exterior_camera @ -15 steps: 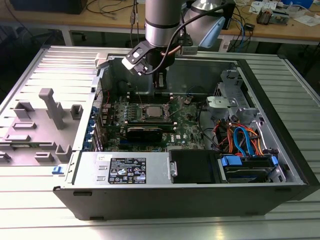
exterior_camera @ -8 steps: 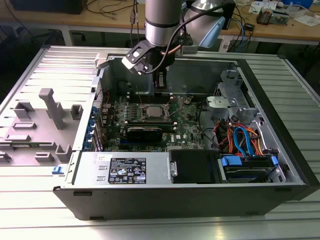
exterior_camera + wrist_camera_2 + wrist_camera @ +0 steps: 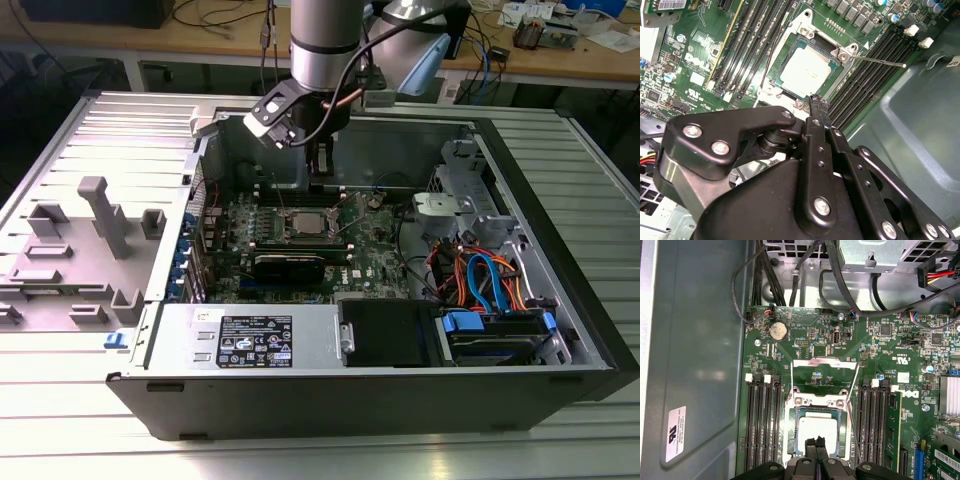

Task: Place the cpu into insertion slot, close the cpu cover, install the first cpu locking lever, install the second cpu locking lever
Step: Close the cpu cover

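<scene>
My gripper is showing matt black links with bright metal screws. The cpu is giving off a dull, smooth silver-grey metal sheen against glossy green circuit board. At nine o'clock from the matt dark case, grey plastic blocks are sitting on a ribbed pale metal table.

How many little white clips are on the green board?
4 in the first wrist view: two white clips by the grey case wall, two more beyond the insertion slot. Others may be hidden.
</scene>
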Available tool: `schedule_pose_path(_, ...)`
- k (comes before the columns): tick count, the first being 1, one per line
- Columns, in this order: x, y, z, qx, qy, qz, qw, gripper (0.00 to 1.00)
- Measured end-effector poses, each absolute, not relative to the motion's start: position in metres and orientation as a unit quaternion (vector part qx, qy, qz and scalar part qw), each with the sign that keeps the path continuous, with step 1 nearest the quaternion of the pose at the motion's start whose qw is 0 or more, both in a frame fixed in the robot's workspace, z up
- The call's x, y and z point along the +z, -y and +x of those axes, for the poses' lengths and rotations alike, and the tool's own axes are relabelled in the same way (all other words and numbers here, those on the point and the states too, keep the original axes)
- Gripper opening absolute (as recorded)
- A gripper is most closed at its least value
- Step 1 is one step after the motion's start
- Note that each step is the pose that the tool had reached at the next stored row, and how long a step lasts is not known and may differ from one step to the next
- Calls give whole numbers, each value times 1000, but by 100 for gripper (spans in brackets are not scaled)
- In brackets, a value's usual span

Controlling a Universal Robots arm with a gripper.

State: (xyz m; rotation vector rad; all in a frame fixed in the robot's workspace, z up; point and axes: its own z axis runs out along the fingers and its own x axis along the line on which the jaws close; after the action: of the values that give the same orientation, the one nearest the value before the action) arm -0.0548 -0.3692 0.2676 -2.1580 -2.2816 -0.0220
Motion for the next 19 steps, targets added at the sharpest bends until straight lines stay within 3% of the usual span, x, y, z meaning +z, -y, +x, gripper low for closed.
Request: schedule_pose_path(19, 270, 369, -51, -7, 727, -687, 1, 11)
